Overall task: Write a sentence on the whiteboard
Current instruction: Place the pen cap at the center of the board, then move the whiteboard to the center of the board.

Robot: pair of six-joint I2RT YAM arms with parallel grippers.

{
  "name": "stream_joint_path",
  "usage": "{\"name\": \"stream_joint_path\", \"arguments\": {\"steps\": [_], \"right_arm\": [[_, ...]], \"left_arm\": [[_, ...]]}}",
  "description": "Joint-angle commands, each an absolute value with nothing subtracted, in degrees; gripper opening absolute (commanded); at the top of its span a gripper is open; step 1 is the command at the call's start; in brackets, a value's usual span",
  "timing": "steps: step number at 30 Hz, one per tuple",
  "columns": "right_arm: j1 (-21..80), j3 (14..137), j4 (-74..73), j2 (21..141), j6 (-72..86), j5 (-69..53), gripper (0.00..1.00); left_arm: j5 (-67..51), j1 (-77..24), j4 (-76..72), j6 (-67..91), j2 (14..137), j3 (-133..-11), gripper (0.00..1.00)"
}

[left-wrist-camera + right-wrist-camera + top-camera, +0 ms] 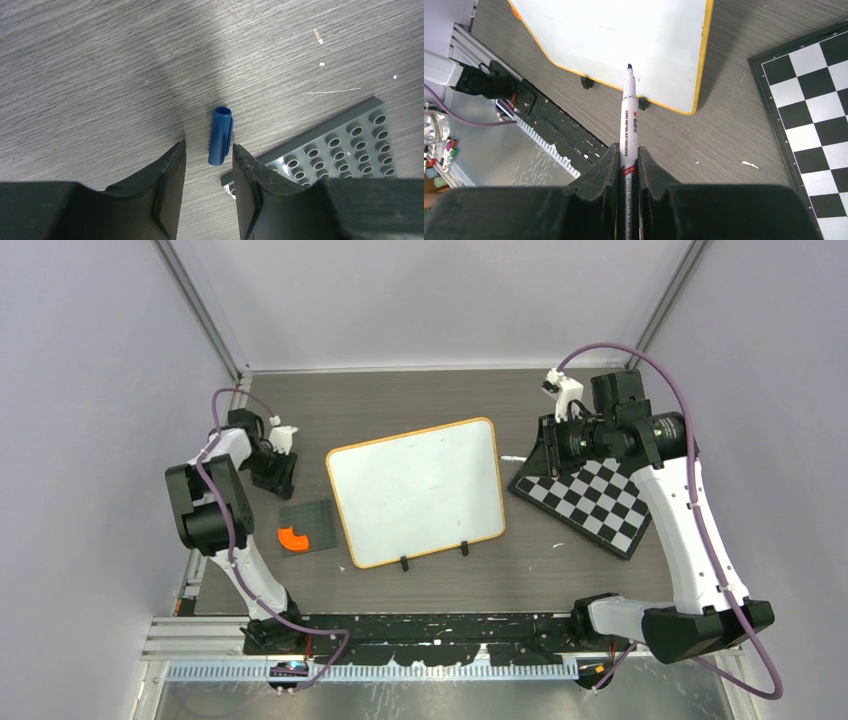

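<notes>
My left fingers are matt black plastic, rough at their edges. Under them the table looks like matt grey wood grain, scuffed. The cap is smooth blue plastic; the studded plate glossy grey plastic. My marker has a smooth white plastic barrel. The whiteboard is smooth, faintly glossy.

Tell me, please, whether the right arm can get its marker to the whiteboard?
Probably yes: the uncapped marker, clamped in the right jaws, points at the whiteboard, with only bare table between.
</notes>
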State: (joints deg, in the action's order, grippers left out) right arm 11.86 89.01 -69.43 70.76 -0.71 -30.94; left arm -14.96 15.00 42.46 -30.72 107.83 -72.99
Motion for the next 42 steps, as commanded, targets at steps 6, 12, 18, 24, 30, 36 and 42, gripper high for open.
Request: {"name": "stream_joint_path", "arguments": {"steps": [6,12,18,24,30,36,42], "right_arm": [[11.68,89.38,-67.99,71.01,-0.47,-33.81,0.00],[11.08,89.38,-67.89,71.25,-0.11,-35.23,0.00],[10.42,88.81,-67.02,72.36,1.19,-36.43,0.00],[10.45,87.99,-67.34,72.13,0.77,-36.22,0.00],[10.37,87.90,-67.68,71.28,0.63,-36.08,0.00],[8.92,87.80,-67.30,71.66,1.32,-37.21,0.00],[5.32,87.63,-66.94,71.76,2.19,-39.68,0.00]], "left_arm": [[-17.63,14.74,49.31,-30.70,99.92,-79.91,0.50],[-24.71,14.71,57.44,-30.01,90.19,-86.71,0.57],[-29.91,8.06,68.07,-28.27,85.99,-99.64,0.66],[-27.70,-6.76,71.13,-27.86,82.77,-106.23,0.67],[-29.71,-24.07,75.70,-38.77,77.57,-101.41,0.66],[-20.27,-44.04,73.71,-49.69,72.82,-85.32,0.65],[-16.89,-57.44,69.63,-61.89,75.59,-75.31,0.65]]}}
